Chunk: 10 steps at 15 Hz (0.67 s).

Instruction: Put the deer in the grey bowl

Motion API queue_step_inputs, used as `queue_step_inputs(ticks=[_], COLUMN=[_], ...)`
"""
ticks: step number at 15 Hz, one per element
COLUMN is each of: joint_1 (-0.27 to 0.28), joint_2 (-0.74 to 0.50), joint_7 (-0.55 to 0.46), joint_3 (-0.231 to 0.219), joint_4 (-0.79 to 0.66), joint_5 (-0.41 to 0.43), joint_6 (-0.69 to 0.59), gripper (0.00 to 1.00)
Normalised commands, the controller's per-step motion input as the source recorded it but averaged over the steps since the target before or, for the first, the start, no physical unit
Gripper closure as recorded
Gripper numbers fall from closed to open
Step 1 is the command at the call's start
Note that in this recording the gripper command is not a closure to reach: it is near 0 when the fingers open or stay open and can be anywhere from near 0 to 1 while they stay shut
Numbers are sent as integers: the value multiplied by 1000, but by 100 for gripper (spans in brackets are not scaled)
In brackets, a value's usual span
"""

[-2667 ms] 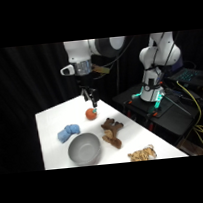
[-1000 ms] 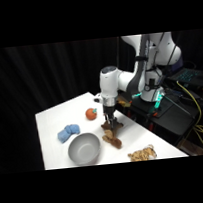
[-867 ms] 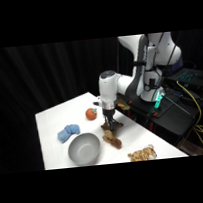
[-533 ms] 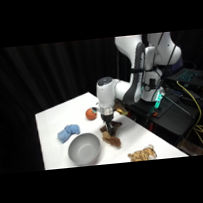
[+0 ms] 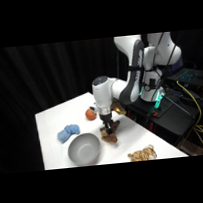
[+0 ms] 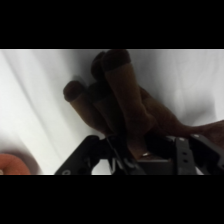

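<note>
The deer, a dark brown plush, lies on the white table just right of the grey bowl. My gripper has come straight down onto the deer and has closed on it. In the wrist view the deer fills the middle, its stubby limbs pointing up the picture, and the gripper shows only as black linkage at the bottom edge, pressed against the plush. Nothing lies in the bowl.
A blue fuzzy toy sits left of the bowl. An orange ball lies behind the gripper and shows as an orange patch in the wrist view. A tan spotted plush lies at the table's near right edge. Cables and equipment stand right of the table.
The arm swung from above the orange ball to over the deer and has lowered until the gripper is on it. The deer has shifted a little and the other toys have stayed in place.
</note>
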Motion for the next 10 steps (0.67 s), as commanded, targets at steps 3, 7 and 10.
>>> queue_step_inputs(ticks=[3,7,10], joint_1=[-99,-60,-111], joint_2=[-601,-792,-579], joint_7=[-190,-45,35], joint_3=[46,-9,55], joint_4=[-139,-159,58], joint_5=[104,-89,-214], joint_6=[-428,-597,-619], gripper=[56,44,44])
